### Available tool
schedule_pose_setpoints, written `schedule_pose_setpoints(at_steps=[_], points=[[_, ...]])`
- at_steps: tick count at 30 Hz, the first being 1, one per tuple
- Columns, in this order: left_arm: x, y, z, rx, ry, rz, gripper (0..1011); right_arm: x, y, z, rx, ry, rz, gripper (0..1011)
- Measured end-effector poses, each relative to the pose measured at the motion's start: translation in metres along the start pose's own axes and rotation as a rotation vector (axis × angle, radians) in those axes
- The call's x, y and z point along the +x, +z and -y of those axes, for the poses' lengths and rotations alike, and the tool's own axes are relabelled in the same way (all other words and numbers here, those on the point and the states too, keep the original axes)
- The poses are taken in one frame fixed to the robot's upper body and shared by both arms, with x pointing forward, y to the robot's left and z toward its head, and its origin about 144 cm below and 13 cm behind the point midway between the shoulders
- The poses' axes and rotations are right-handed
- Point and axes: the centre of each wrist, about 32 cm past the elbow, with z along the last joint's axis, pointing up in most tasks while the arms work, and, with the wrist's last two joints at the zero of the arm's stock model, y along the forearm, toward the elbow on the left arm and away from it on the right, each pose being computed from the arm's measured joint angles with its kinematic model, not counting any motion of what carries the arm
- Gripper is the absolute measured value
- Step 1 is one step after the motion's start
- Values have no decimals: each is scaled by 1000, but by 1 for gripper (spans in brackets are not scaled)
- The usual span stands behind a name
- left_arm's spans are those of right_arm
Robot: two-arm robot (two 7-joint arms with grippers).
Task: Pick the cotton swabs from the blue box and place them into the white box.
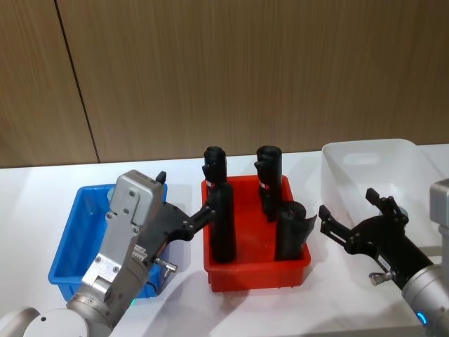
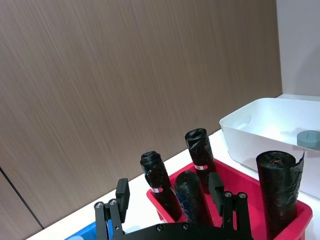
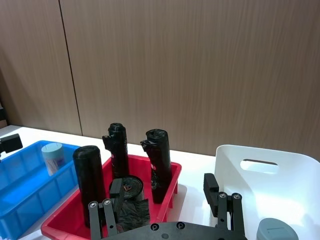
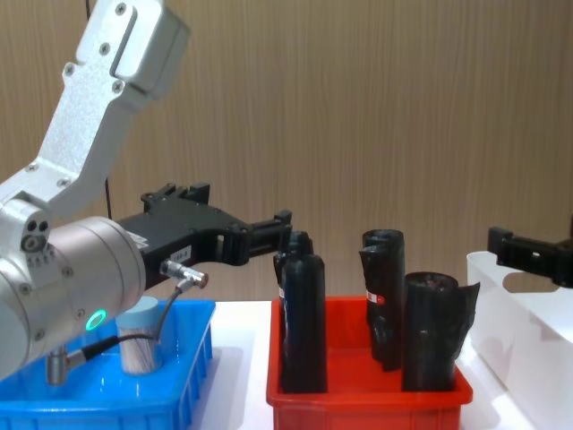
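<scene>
Both pincers empty with fingers spread wide: left pincer (image 1: 203, 212) above the blue box (image 1: 74, 242) holding one jar of cotton swabs (image 4: 139, 336), right pincer (image 1: 354, 217) beside the white box (image 1: 365, 158) holding another jar (image 3: 276, 233).

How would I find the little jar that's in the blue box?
Find the blue box, left of the red bin. A small clear jar stands inside it. Unlike the tall black rolls next door, it is short with a pale blue lid.
</scene>
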Motion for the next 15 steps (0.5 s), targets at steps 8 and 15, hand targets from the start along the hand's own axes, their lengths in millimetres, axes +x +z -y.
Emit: schedule_pose_setpoints(at_steps=[8,15], points=[[0,0,0,0,1,0,1003,2,0,-1,-21,32,-1,1001],[0,0,0,0,1,0,1003,4,-1,-4,-56,78,1,1001]])
